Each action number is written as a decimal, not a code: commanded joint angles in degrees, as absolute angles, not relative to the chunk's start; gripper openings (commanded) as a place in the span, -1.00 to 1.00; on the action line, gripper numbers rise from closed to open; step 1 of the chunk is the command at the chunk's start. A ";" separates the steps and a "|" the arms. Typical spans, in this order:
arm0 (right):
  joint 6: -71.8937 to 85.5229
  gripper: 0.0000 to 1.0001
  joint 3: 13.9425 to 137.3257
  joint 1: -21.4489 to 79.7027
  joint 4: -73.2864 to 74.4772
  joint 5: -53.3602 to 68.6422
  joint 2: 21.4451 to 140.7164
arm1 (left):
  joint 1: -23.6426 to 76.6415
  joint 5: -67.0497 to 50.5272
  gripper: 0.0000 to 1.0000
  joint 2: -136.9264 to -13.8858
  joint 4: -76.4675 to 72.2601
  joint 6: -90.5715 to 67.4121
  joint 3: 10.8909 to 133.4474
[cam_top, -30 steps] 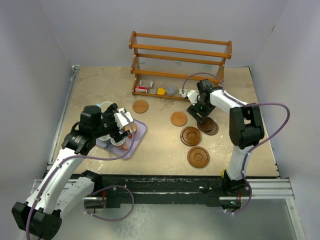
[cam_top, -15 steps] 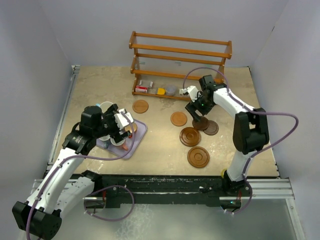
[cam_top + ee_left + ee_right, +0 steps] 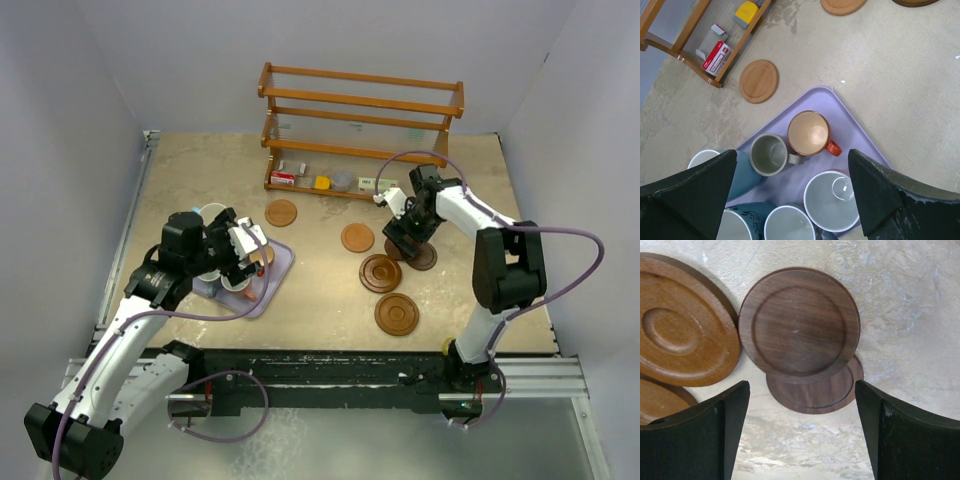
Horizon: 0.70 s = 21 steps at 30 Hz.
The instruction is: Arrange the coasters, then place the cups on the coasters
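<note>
Two dark brown coasters lie overlapping, one (image 3: 799, 322) resting partly on the other (image 3: 815, 390), just ahead of my right gripper (image 3: 802, 435). That gripper is open with the lower dark coaster showing between its fingers. It hovers over the pair (image 3: 425, 257) from above. Beside them are two grooved mid-brown coasters (image 3: 381, 273) (image 3: 397, 314) and two light brown ones (image 3: 357, 237) (image 3: 281, 212). My left gripper (image 3: 792, 200) hangs open above the cups on the lavender tray (image 3: 860, 135). These are a copper-orange cup (image 3: 809, 132), a grey-green cup (image 3: 769, 154) and pale blue cups (image 3: 832, 201) (image 3: 786, 222).
A wooden rack (image 3: 360, 130) stands at the back with small boxes (image 3: 283, 178) on its lowest shelf. Grey walls close in the table on the left, right and back. The tray (image 3: 280, 270) sits at the left, near the front.
My right gripper has opened wider and swung right and nearer, so it now sits over the dark coasters. The left arm and the cups have not moved.
</note>
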State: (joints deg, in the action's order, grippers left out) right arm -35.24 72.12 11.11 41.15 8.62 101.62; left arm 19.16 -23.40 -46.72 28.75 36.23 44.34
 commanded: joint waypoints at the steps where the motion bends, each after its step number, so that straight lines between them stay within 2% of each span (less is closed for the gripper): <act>1: -38.40 0.76 72.54 11.36 39.08 5.41 103.53 | 19.34 -24.70 0.78 -46.25 27.31 37.00 45.22; 21: -37.71 0.69 80.41 17.64 39.13 5.54 112.42 | 19.38 -24.41 0.78 -46.59 27.51 36.91 45.17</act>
State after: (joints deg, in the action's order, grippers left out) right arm -37.67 76.77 15.75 38.72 5.32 111.28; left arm 19.18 -23.40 -46.76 28.80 36.23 44.34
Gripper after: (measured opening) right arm 0.851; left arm 0.889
